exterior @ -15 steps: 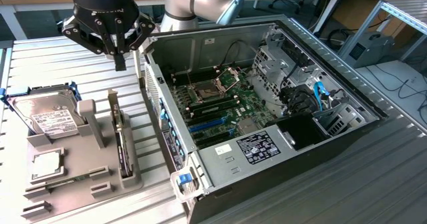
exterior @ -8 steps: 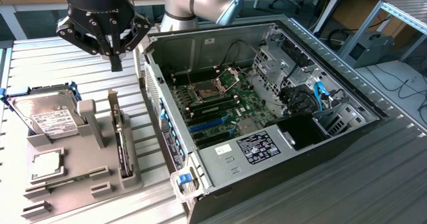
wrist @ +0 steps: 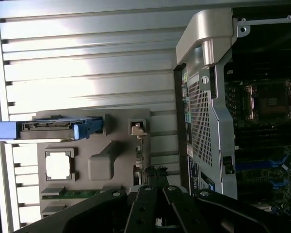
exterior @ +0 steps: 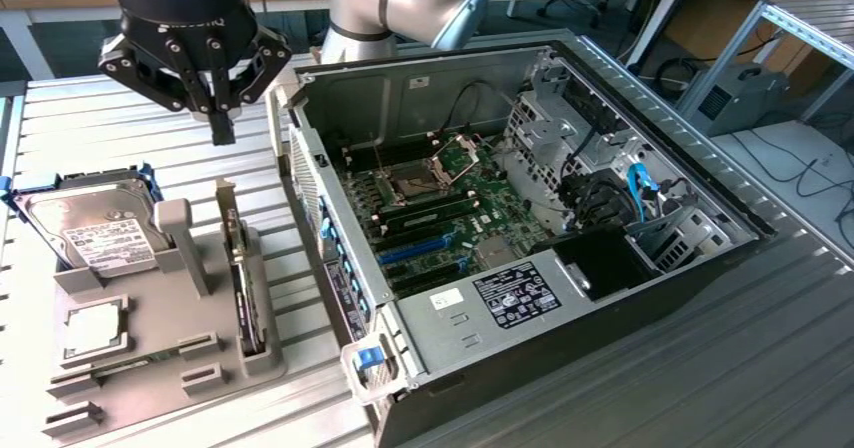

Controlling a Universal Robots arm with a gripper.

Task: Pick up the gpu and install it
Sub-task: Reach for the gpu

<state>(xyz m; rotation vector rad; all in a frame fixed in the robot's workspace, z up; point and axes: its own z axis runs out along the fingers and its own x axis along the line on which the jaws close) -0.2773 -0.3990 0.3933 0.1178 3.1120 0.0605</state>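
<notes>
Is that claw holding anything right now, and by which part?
Nothing. The gripper is shut and empty, in the air above the gpu, which stands on edge in its grey holder.

Black gpu point(exterior: 242, 288), grey holder point(exterior: 140, 373), green motherboard point(exterior: 505, 211) with blue slots point(exterior: 414, 252).

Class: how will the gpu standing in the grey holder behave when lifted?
Probably stiff: the gpu is a thin flat board. Likely light for its length. Standing on edge in the grey holder, it may bind if pulled askew.
</notes>
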